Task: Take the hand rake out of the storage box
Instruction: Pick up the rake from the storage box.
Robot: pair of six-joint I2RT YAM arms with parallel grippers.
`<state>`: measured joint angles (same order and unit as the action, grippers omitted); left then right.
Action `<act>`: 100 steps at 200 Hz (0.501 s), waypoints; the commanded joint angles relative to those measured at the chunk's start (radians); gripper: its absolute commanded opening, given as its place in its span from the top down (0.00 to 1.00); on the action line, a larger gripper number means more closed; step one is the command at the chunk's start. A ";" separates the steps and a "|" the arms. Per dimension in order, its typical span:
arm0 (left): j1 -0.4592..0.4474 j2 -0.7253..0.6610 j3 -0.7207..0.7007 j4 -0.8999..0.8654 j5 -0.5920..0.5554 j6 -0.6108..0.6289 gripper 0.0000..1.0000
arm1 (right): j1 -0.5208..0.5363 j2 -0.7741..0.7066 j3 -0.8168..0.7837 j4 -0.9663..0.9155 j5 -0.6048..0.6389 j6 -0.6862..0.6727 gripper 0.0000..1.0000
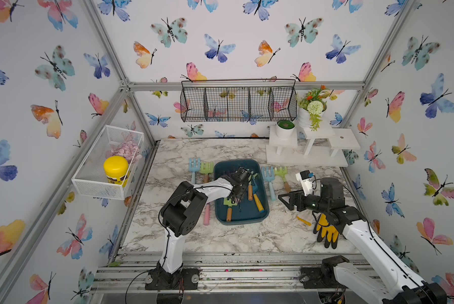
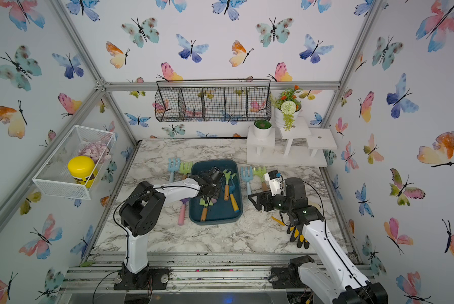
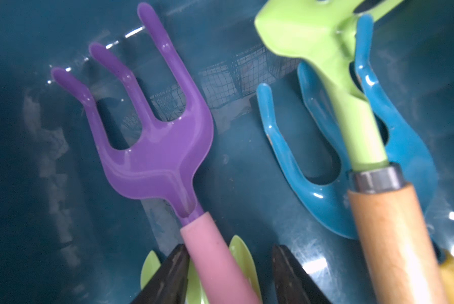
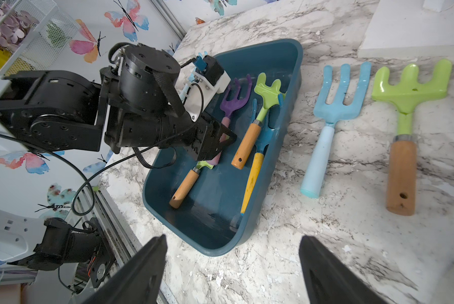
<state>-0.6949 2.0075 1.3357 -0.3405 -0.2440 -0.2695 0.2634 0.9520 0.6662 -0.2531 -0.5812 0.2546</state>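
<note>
We are at the grasp. The left claw (image 3: 227, 248) is down inside the storage box (image 4: 207, 218), its jaws partly open on either side of the pink handle (image 3: 215, 258) of the hand rake (image 3: 152, 158). One finger (image 3: 173, 265) touches the handle and the other finger (image 3: 286, 271) stands apart from it, so nothing is clamped. The right claw (image 4: 232, 237) hovers wide open and empty over the table, beside the box.

To do this well, we judge that the claw should shift until the handle sits midway between the fingers, then pinch it squarely across its width. The lift should go straight up. A green tool head (image 3: 243, 250) lies under the handle and could be dragged along. The wooden-handled green rake (image 3: 383, 231) lies beside it, so we should not swing that way.

The rake lies flat on the box floor, on the side nearer the left arm. Its long axis runs roughly along the box's length. The purple prongs point to the far end wall, away from the robot, and the handle points back towards the arm bases.
</note>
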 commanded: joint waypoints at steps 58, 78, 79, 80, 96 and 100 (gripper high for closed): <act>0.011 -0.051 -0.024 -0.039 -0.056 -0.008 0.64 | 0.005 0.008 -0.008 0.011 -0.026 0.002 0.15; 0.011 -0.057 -0.029 -0.032 -0.050 -0.008 0.66 | 0.005 0.010 -0.008 0.011 -0.028 0.002 0.15; 0.011 -0.057 -0.029 -0.032 -0.050 -0.007 0.66 | 0.005 0.010 -0.008 0.011 -0.028 0.002 0.15; 0.011 -0.058 -0.030 -0.032 -0.050 -0.007 0.66 | 0.005 0.010 -0.008 0.011 -0.028 0.002 0.15; 0.011 -0.072 -0.036 -0.023 -0.047 -0.007 0.68 | 0.005 0.011 -0.008 0.010 -0.028 0.002 0.15; 0.011 -0.075 -0.038 -0.021 -0.047 -0.006 0.68 | 0.005 0.012 -0.007 0.011 -0.028 0.002 0.15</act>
<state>-0.6884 1.9881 1.3159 -0.3565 -0.2695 -0.2760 0.2634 0.9558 0.6662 -0.2531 -0.5816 0.2546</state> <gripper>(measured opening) 0.327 0.852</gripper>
